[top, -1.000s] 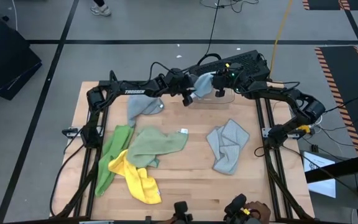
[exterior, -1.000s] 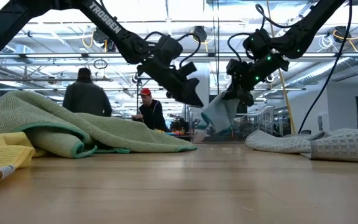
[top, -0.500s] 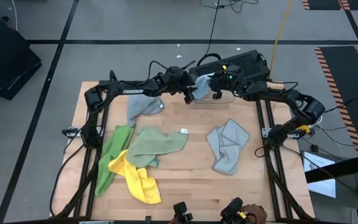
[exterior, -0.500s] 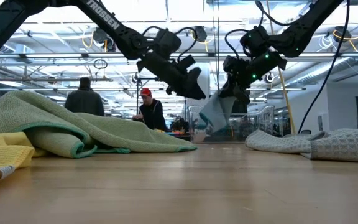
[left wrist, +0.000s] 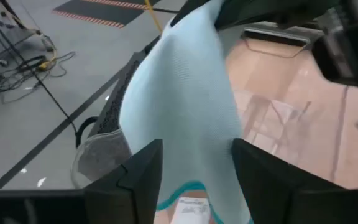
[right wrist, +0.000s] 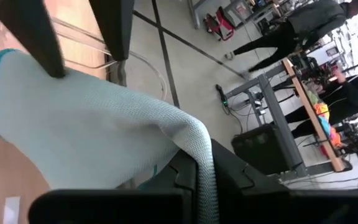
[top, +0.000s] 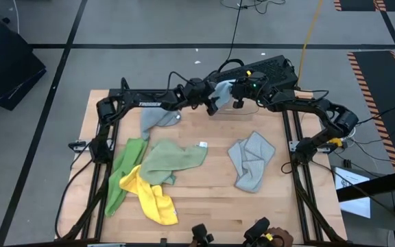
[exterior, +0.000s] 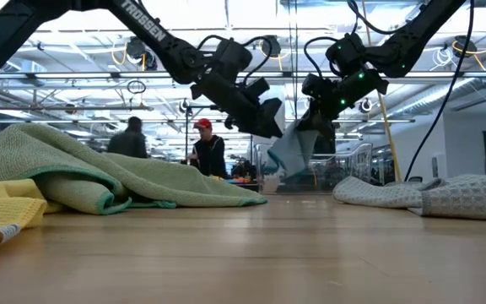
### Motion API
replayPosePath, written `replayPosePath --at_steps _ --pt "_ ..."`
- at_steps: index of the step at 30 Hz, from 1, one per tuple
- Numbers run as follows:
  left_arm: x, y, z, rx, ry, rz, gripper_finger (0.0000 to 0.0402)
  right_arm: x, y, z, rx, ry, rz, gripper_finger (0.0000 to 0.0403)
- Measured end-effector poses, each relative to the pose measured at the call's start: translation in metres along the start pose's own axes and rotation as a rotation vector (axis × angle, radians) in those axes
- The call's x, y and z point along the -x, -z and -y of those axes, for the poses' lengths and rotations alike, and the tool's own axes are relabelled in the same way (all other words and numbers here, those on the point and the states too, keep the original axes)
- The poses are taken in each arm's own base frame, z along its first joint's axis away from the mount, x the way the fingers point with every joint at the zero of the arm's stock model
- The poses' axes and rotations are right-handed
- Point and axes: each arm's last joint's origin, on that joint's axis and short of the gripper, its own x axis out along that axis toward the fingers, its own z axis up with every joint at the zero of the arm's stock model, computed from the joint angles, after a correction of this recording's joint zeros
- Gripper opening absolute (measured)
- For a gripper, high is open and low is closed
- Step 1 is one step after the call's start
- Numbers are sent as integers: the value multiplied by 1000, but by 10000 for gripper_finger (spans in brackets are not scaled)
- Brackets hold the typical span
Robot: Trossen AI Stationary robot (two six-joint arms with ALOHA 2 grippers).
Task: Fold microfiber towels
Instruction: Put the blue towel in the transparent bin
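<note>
A light blue towel (top: pixel 222 91) hangs in the air above the far edge of the wooden table (top: pixel 204 199), over a clear plastic bin (top: pixel 249 110) that sits at that edge. The right gripper (top: pixel 241 92) has its fingers pinched closed on the towel's upper part, and the cloth droops down from that pinch, its teal-stitched hem and a white label at the bottom end. The left gripper (top: pixel 210 104) is right beside the towel, facing the right gripper; its two dark fingers (left wrist: pixel 143 174) are spread apart with the hanging cloth between them, and it cannot be told whether they touch the fabric. From table height the towel (exterior: pixel 292 152) dangles clear of the tabletop, between the two grippers. The other towels lie loose on the table, nearer the front. A grey towel (top: pixel 158 118) lies crumpled under the left arm. In front of it a sage green towel (top: pixel 172 159) is spread with a white label at one corner; a bright green towel (top: pixel 121 175) lies along its left side, and a yellow towel (top: pixel 153 197) overlaps both. A second grey towel (top: pixel 250 160) lies rumpled on the right side of the table, well apart from the rest. Beyond the table, two people (exterior: pixel 205 148) stand in the room.
</note>
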Motion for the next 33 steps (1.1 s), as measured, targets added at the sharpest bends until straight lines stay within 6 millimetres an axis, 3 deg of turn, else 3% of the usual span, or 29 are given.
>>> replayPosePath --at_steps 6,9,13,17,20,29,33 --pt "0 1 -5 22 69 0 140 0 0 0 -27 0 0 16" --pt "0 1 -5 1 68 -2 135 0 0 0 -40 2 1 16" --pt "0 1 -2 24 115 -6 166 0 0 0 -44 1 1 16" --pt "0 -17 6 -4 113 -9 209 0 0 0 -63 1 2 16" --pt "-3 -18 7 -6 84 -102 214 0 0 0 -69 2 3 16" --pt "-13 -21 -2 15 31 -221 138 1 -2 0 -85 -1 10 16" --pt "-12 -23 -1 -46 90 -217 62 2 -3 0 -89 2 12 16"
